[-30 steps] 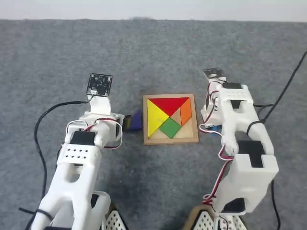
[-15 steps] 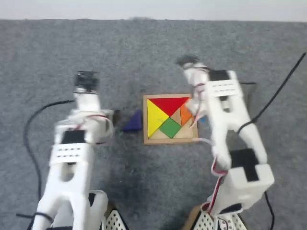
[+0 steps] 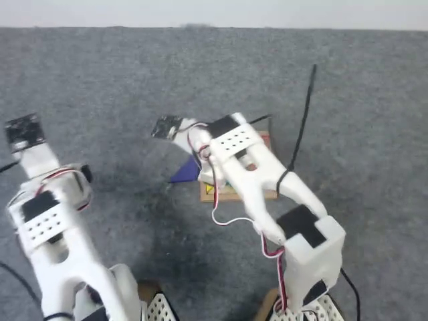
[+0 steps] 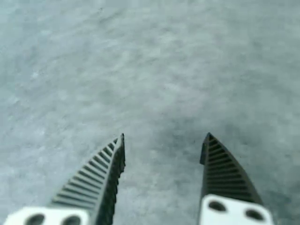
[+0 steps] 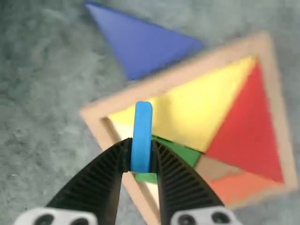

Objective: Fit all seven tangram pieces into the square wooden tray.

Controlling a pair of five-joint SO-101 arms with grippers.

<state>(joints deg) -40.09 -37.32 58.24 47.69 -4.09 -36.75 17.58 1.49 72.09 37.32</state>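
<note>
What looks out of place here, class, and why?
The dark blue triangle lies on the carpet outside the tray, beside its rim. The right gripper pinches a light blue piece on edge, not flat.

Bright and even all over the grey carpet (image 3: 100,73), with soft light from above. Only pale, fuzzy-edged shadows on the carpet beside the right arm (image 3: 254,174) and next to the dark blue triangle (image 3: 186,172). A faint darker patch on the carpet between the wide-apart tips of the left gripper (image 4: 164,136). Clear, plain light on the light blue piece (image 5: 141,119) pinched in the right gripper (image 5: 141,142).
</note>
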